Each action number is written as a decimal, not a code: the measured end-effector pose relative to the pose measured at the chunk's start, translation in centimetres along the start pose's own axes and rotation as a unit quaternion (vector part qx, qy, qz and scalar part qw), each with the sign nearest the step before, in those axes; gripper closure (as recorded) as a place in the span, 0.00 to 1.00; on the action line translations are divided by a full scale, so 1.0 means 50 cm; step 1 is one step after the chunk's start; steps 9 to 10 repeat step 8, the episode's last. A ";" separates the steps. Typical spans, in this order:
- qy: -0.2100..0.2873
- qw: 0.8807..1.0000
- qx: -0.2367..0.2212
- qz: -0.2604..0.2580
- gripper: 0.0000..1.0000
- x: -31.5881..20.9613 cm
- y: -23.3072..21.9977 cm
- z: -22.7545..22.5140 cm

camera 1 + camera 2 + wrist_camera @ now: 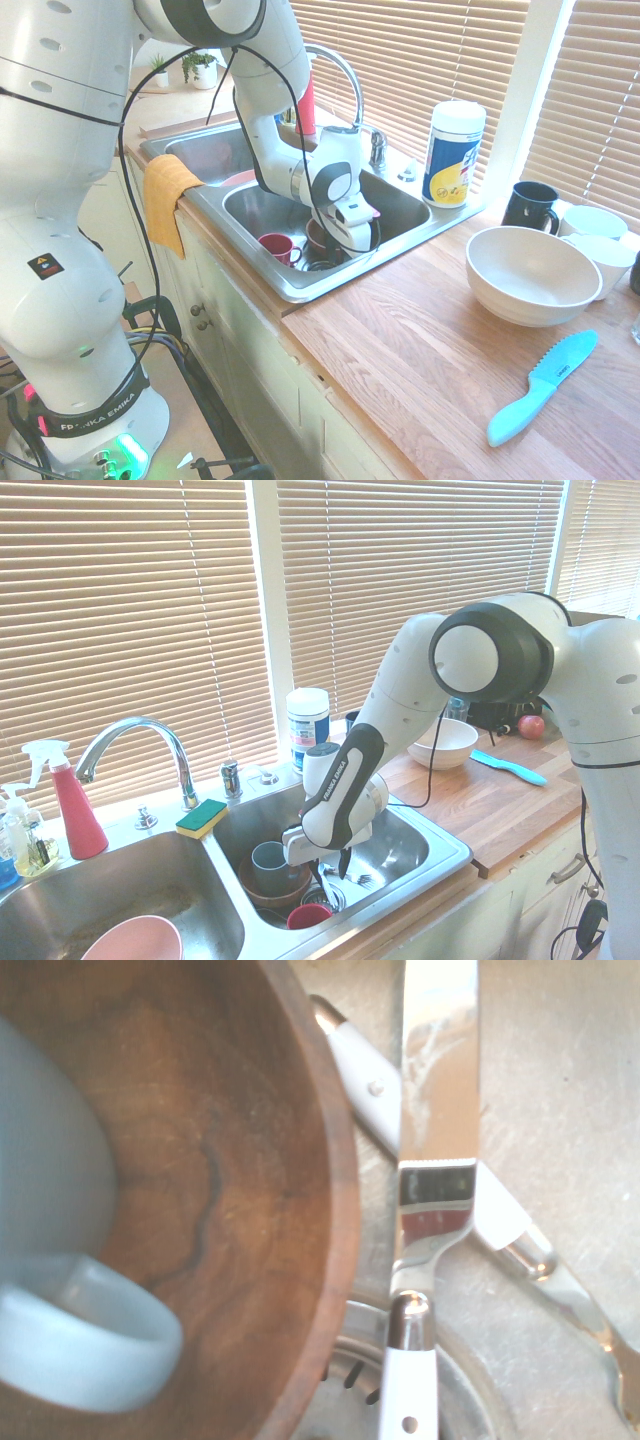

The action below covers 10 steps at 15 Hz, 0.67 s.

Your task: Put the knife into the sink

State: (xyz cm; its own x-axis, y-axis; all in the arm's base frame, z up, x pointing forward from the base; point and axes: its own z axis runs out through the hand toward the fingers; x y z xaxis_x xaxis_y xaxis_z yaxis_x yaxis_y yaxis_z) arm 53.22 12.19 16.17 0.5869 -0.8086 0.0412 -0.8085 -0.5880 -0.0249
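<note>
Steel fills the near basin of the sink [300, 285], where the claw [330, 868] points straight down, low inside, just beside a brown wooden bowl [272, 892]. Its fingers [343, 863] stand apart and show as dark tips in the second exterior view, but the wrist body hides most of them, so I cannot tell whether they touch anything.

The knife [437, 1130] shows only in the wrist view: a shiny silver blade and white handle lying flat on the basin floor right alongside the bowl's rim, crossing a white-handled utensil [362, 1070]. The knife's own white handle [408, 1380] reaches over the drain grate [350, 1370].

A pale blue-grey mug [270, 862] sits inside the bowl. A small red cup [275, 246] stands on the basin floor close by. In the far basin lies a pink bowl [133, 941]. The faucet [135, 742] arches behind, with a green-and-yellow sponge [201, 818] on the rim and a red spray bottle [72, 805] to the side. An orange cloth [167, 198] hangs over the front edge.

On the wooden worktop [430, 350] rest a large white bowl [530, 275], a light-blue plastic knife [543, 386], a dark mug [530, 205] and a wipes canister [453, 153].
</note>
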 end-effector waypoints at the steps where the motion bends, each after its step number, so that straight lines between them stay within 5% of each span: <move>1: 0.002 1.000 0.004 -0.001 0.00 0.000 -0.004 -0.014; 8: 0.015 0.998 -0.009 -0.055 0.00 -0.020 0.042 -0.278; 10: 0.015 0.998 -0.009 -0.055 0.00 -0.020 0.042 -0.278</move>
